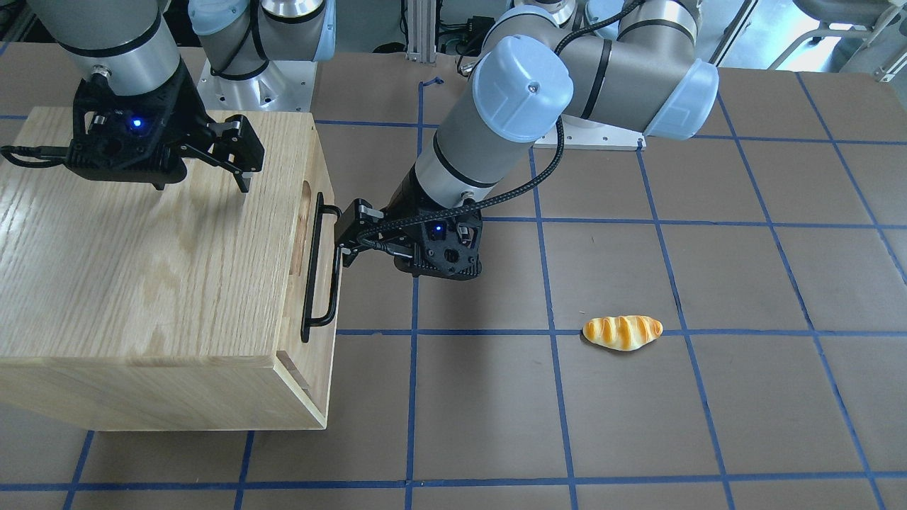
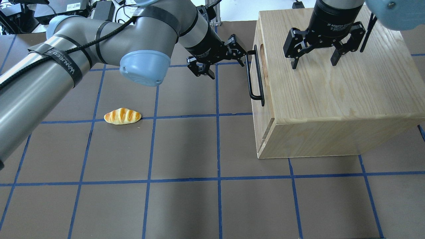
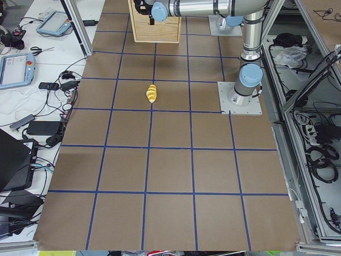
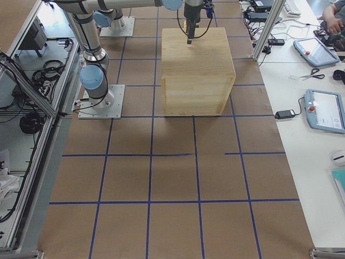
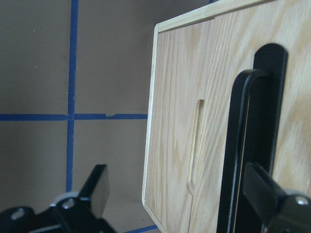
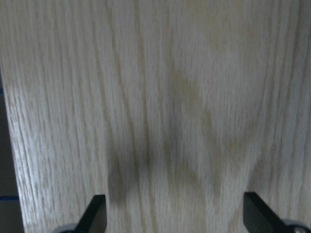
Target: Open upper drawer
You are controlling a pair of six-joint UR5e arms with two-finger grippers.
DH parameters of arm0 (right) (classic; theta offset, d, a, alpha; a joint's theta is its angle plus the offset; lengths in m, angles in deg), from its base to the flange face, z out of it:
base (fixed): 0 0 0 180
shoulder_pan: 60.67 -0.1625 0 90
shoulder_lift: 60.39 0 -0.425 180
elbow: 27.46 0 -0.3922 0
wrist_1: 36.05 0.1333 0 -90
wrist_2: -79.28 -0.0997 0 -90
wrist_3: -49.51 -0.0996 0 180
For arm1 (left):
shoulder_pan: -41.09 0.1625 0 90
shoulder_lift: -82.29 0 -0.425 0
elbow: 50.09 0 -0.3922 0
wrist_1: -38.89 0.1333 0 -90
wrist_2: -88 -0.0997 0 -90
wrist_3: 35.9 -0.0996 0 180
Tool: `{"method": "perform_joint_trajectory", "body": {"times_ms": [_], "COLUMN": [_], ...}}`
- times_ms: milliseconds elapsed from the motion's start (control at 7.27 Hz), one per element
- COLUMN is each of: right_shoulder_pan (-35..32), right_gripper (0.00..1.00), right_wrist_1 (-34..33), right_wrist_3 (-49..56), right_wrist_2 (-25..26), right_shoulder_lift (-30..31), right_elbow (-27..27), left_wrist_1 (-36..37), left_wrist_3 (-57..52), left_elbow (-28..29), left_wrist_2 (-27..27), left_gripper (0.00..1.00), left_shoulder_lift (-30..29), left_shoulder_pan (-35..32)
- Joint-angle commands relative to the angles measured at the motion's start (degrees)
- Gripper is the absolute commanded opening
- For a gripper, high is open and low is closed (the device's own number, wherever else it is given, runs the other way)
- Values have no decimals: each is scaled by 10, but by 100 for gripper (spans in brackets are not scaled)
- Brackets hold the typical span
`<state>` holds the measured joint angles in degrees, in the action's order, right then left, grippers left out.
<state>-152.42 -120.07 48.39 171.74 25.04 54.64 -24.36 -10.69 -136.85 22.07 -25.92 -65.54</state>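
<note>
The upper drawer's pale-wood front (image 2: 259, 79) sits flush in the oak cabinet (image 2: 332, 93), facing the table's middle. It carries a long black bar handle (image 2: 250, 79) and an oval finger slot (image 2: 262, 56). My left gripper (image 2: 228, 69) is open right at the handle's far end. In the left wrist view the handle (image 5: 238, 155) stands just inside the right-hand finger (image 5: 272, 199). The front view shows the left gripper (image 1: 345, 237) against the handle (image 1: 312, 273). My right gripper (image 2: 313, 63) is open and empty just above the cabinet's top, as the front view (image 1: 202, 185) also shows.
A toy bread roll (image 2: 122, 116) lies on the brown mat, apart from both arms; it also shows in the front view (image 1: 622, 332). The cabinet (image 1: 142, 269) stands on my right half of the table. Blue tape lines grid the mat.
</note>
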Motion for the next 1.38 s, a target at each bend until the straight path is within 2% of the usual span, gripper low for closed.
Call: {"method": "perform_joint_trajectory", "body": {"times_ms": [0,1238], "right_shoulder_pan": [0,0], "right_gripper": [100,100], "right_wrist_1": [0,0], "right_wrist_3": [0,0], "right_wrist_2": [0,0], "right_shoulder_lift": [0,0], "right_elbow": [0,0], "left_wrist_1": [4,30], "left_wrist_3": [1,19], "left_elbow": [-1,-3], "left_wrist_2": [12,12], "left_gripper": [100,100], "left_shoulder_lift": [-5,-27], "left_shoulder_pan": [-10,-22]}}
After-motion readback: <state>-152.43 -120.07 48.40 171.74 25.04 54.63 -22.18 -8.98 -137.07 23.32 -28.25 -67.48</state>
